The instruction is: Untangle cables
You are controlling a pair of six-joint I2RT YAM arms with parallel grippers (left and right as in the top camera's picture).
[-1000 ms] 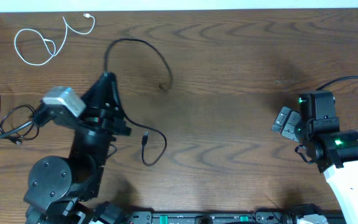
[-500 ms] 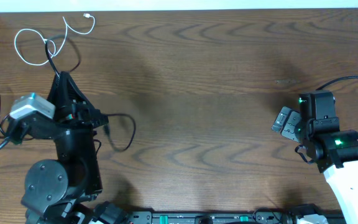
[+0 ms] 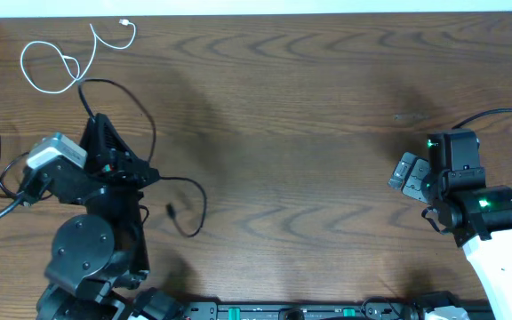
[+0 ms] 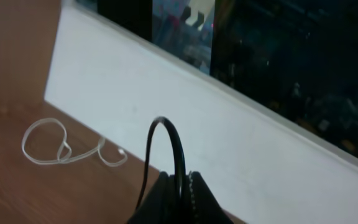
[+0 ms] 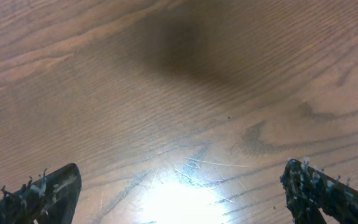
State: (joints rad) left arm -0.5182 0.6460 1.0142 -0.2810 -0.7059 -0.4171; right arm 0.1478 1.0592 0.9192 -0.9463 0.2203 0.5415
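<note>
Black cable [image 4: 176, 146] is pinched between the clenched fingers of the left pincer [image 4: 182, 182] and arches up just above their tips. Beyond the pincer, off to its left, a white cable [image 4: 61, 146] lies coiled on the wooden table [image 4: 17, 186]. Well apart, the right pincer [image 5: 179, 186] hangs released over the wood, its jaws spread wide.

white cable [image 3: 76, 67]: 1 | black cable [image 3: 203, 200]: 2 | robot arm [image 3: 87, 240]: 2 | table [image 3: 327, 133]: 1
</note>
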